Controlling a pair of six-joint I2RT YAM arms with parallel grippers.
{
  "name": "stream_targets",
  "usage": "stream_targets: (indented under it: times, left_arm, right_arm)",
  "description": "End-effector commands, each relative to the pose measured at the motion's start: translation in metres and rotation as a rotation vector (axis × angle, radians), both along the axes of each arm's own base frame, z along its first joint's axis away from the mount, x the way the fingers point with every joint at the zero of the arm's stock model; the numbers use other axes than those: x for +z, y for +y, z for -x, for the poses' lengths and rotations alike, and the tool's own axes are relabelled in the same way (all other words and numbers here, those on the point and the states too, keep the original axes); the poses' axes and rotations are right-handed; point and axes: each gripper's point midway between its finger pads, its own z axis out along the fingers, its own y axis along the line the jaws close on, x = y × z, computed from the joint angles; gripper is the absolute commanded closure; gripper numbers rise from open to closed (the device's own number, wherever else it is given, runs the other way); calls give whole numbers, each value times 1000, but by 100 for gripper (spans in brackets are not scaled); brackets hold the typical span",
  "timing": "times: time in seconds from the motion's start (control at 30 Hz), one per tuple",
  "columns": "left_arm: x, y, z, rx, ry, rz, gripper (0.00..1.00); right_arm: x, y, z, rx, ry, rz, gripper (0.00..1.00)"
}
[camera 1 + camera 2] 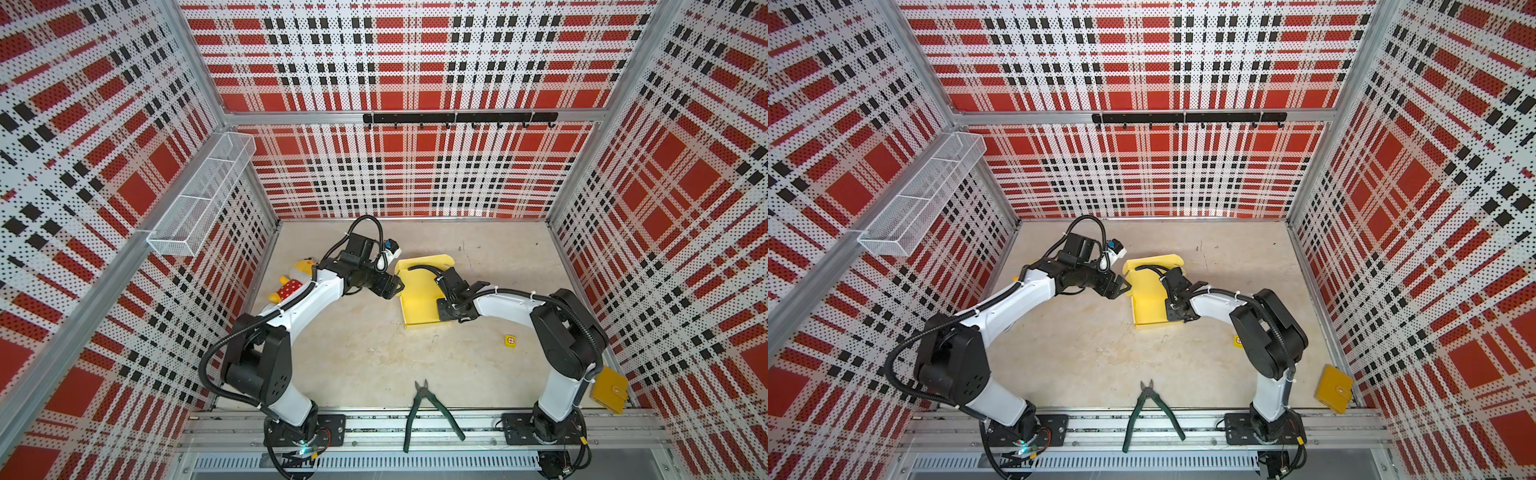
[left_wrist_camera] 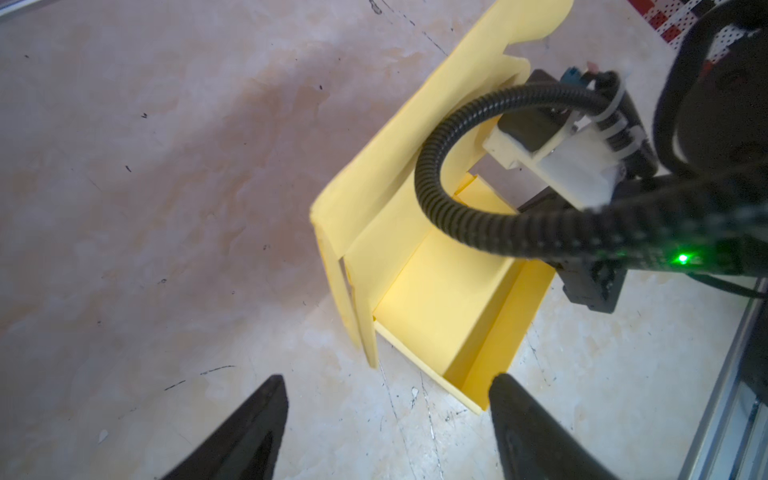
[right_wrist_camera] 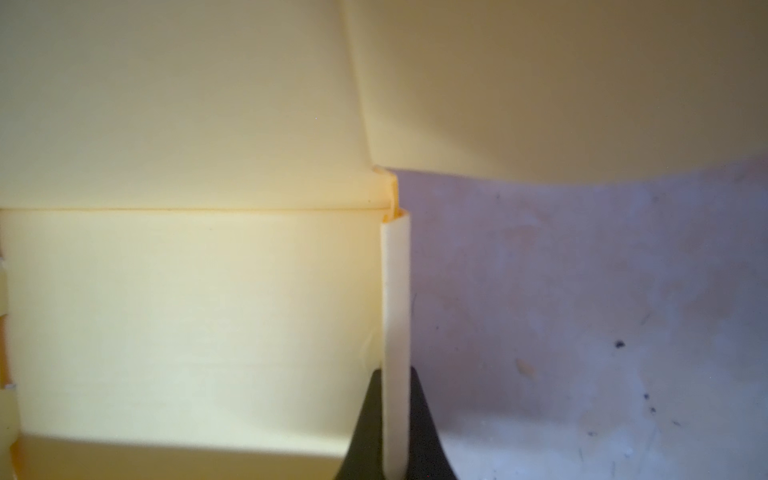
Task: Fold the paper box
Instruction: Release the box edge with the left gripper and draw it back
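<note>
The paper box [image 1: 417, 305], pale yellow, lies half formed in the middle of the table in both top views, with walls raised and a long flap [image 2: 415, 124] standing at its far end. My right gripper [image 3: 395, 374] is shut on the doubled edge of the box's right wall [image 3: 395, 291]; in a top view it [image 1: 442, 313] sits over that wall. My left gripper [image 2: 386, 378] is open at the box's left side, its fingers apart and holding nothing. One left fingertip [image 2: 505, 386] is by the near corner of the box [image 2: 473, 395]. In a top view the left gripper [image 1: 1121, 286] hovers beside the left wall.
A plush toy [image 1: 291, 282] lies behind the left arm. A small yellow cube [image 1: 510, 340], green cutters [image 1: 428, 411] and a mustard wallet [image 1: 609, 395] sit toward the front and right. A wire basket [image 1: 199, 199] and a hook rail [image 1: 457, 118] hang on the walls.
</note>
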Motion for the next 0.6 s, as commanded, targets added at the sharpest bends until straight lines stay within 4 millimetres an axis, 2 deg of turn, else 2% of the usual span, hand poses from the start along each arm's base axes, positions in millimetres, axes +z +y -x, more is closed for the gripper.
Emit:
stream_targets:
  times: [0.0,0.13,0.17,0.4,0.57]
  left_arm:
    - [-13,4,-14,79,21,-3,28]
    - [-22,8,-23,160,57,-6,40]
    - [-24,9,-24,173,62,-3,48]
    - [-34,9,-23,228,101,35,84]
    - [-36,4,-20,226,104,33,89]
  right_arm:
    - [2,8,0,47,-18,-43,100]
    - [1,9,1,46,-24,-59,100]
    - [1,9,2,42,-24,-61,100]
    - [0,7,3,16,-22,-65,100]
    - [4,12,1,16,-35,-65,86]
